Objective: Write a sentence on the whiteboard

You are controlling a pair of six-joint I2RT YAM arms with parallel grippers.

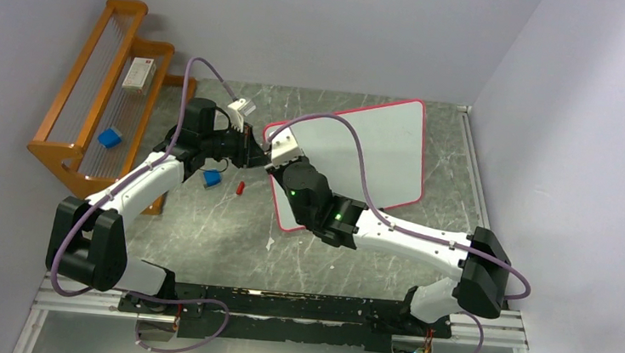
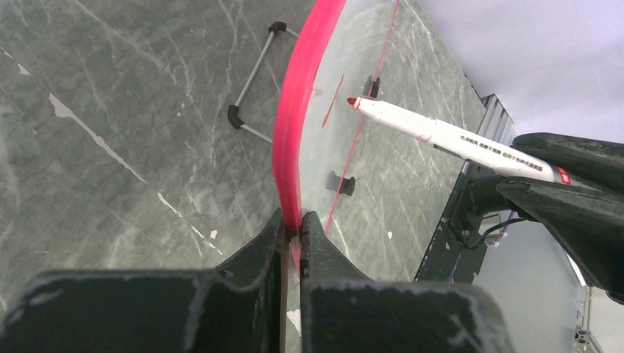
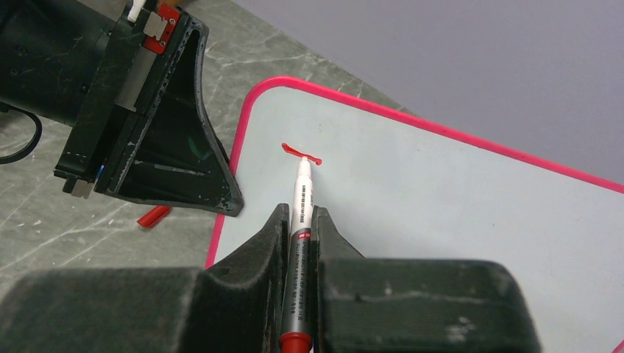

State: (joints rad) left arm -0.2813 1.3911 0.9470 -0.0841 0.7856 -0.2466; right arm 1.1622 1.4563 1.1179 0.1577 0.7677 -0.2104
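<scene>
Right wrist view: a red marker [image 3: 302, 187] is clamped by the right gripper [image 3: 299, 215], tip at a red stroke [image 3: 302, 153] on the whiteboard [image 3: 441, 206], whose edge is pinched by the left gripper [image 2: 293, 224].

Overhead, two close wrist-cams — common whiteboard [image 1: 397, 141]

The left arm [image 1: 133, 185] and right arm [image 1: 411, 232] wore white shells on their long links, with bulky black housings at the joints. A purple-grey cable [image 1: 181, 122] looped along each, strapped down by pale ties. Two green lights [image 1: 293, 194] (tiny pinpricks) glowed on the right arm's black wrist. The left gripper [image 2: 293, 224] and right gripper [image 3: 298, 217] had matte black, wedge-shaped fingers [image 2: 250, 265], scuffed grey along the edges.
</scene>
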